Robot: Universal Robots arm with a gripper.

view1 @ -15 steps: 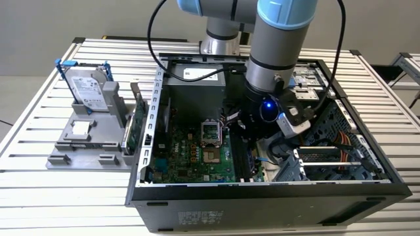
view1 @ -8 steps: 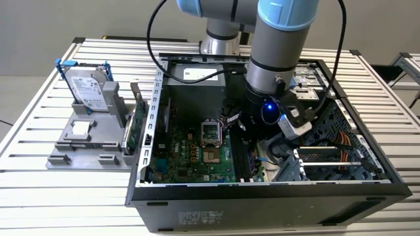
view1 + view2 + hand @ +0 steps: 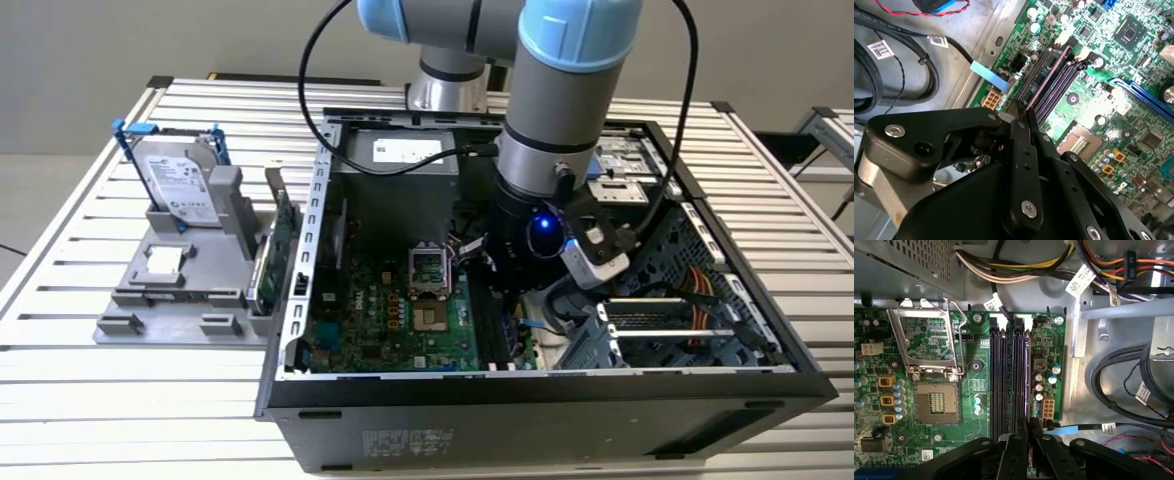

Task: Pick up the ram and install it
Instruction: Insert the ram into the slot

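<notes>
Little text can be read; print on the white cable tags (image 3: 1080, 281) and case sticker (image 3: 404, 149) is illegible.

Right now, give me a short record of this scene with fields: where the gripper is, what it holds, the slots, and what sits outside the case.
gripper location: gripper inside the open computer case, over the memory slots
gripper state: shut on the ram, held edge-on
ram position: lined up along the slots; whether it is seated cannot be told
processor socket: empty
outside case: hard drive upright in a grey holder

Matt black plastic pincer (image 3: 1026, 117) — glossy green motherboard (image 3: 929, 355)
</notes>
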